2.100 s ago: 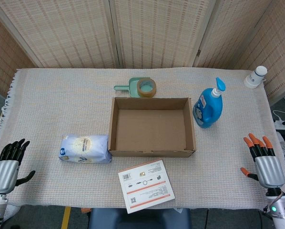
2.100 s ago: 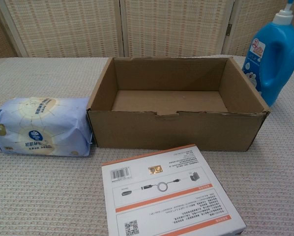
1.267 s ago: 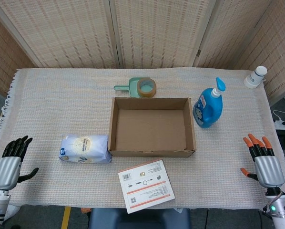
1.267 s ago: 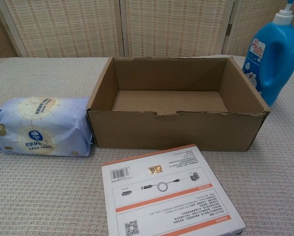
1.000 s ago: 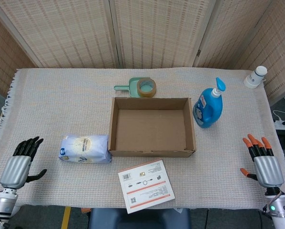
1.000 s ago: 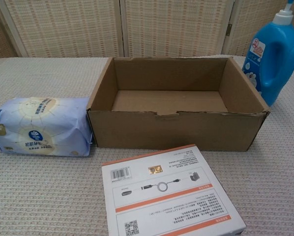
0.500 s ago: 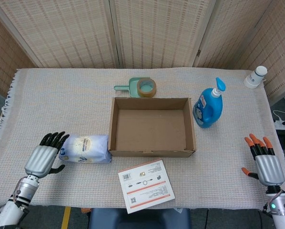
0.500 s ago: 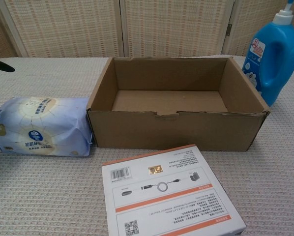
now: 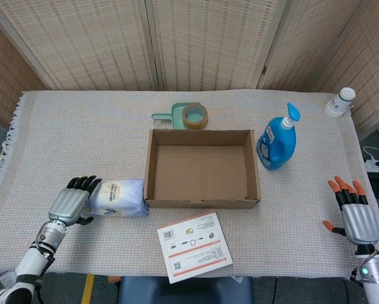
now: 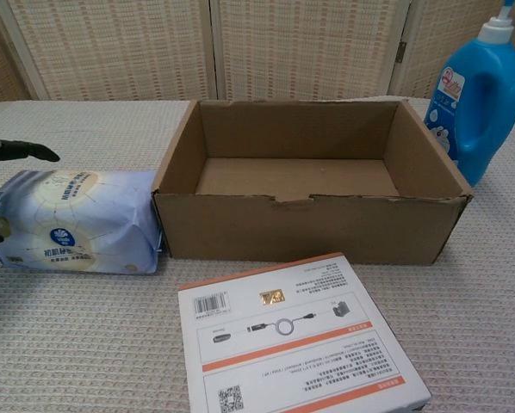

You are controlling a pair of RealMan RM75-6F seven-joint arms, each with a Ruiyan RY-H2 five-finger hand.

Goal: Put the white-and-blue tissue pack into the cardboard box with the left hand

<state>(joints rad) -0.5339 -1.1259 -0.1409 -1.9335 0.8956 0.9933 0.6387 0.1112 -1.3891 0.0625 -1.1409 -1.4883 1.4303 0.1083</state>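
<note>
One tissue pack (image 9: 118, 197) lies touching the box (image 9: 202, 202); we find left hand (image 9: 73, 200) spread wide at its outer end, nothing held yet.

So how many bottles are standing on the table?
2: the blue detergent bottle stands just right of the cardboard box; the small white bottle is at the far right corner.

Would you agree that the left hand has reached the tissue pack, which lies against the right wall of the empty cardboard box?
Not quite: the tissue pack lies against the left wall of the cardboard box, as the head view shows. The rest holds: the left hand is at the pack's far end, and the box is empty.
</note>
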